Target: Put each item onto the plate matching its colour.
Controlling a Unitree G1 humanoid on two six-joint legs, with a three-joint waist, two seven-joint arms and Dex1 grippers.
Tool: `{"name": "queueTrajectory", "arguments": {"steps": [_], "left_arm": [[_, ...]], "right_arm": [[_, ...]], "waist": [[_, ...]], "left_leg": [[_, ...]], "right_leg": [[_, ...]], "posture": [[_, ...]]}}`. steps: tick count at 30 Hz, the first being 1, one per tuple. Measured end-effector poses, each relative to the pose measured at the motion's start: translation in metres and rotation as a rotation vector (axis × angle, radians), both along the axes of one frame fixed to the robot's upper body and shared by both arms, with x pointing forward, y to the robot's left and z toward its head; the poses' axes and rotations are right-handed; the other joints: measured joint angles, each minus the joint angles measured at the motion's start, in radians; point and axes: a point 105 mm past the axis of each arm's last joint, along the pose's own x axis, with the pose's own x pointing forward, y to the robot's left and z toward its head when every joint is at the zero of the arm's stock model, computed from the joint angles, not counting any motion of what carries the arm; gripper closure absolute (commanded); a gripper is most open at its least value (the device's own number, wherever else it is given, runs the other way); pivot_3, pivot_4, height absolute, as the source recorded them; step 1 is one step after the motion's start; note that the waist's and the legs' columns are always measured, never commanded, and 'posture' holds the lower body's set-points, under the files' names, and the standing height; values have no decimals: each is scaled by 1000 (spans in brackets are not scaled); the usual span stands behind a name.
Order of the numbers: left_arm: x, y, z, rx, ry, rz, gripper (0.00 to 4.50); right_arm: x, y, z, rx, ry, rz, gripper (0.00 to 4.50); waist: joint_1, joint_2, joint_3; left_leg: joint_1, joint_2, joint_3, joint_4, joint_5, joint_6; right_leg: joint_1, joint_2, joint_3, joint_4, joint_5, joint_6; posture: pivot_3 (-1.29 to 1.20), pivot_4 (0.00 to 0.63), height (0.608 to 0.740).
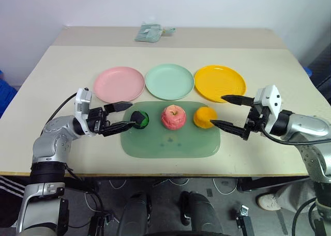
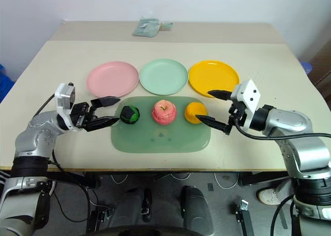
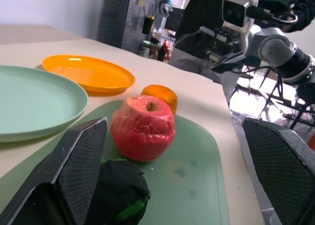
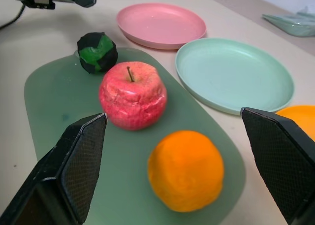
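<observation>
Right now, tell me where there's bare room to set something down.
All three plates are bare: pink plate, mint plate, yellow plate. The green mat is bare along its near edge. Crowded: the mat's far strip, with dark green fruit, apple, orange.

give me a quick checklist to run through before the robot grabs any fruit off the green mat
1. Left end effector open, flanking the dark green fruit: ok.
2. Right end effector open, flanking the orange: ok.
3. Apple upright on the mat, apart from both neighbours: ok.
4. Pink plate, mint plate and yellow plate all bare: ok.
5. Fruit already sorted onto plates: not ok, all three on the mat.
</observation>
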Motion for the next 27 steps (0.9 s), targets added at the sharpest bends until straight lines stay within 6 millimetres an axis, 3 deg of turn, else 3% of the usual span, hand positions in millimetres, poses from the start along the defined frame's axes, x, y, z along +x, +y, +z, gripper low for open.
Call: {"name": "queueTrajectory", "arguments": {"steps": [8,14,19,27], "left_arm": [[-1,-3,2,-21,-6,9,0],[-6,14,10,-7,24,-11,0],[-2,25,17,-9,26,-8,0],[7,17,23,49,5,-20,0]], "right_arm": [[3,1,3,4,-1,9,62],[1,5,5,36,19,36,62],[-6,20,7,72,31,81,62],[-18,39,10,65,51,136,62]], "waist": [[0,0,0],[-1,0,0],[1,0,0],[-1,0,0]], "left_leg": [[0,0,0,0,0,0],[0,0,0,0,0,0],[0,0,0,0,0,0],[-1,0,0,0,0,0]], "right_leg": [[0,0,0,0,0,0],[0,0,0,0,0,0],[0,0,0,0,0,0],[-1,0,0,0,0,0]], "posture": [[0,150,740],[0,150,740],[0,150,740],[0,150,740]]}}
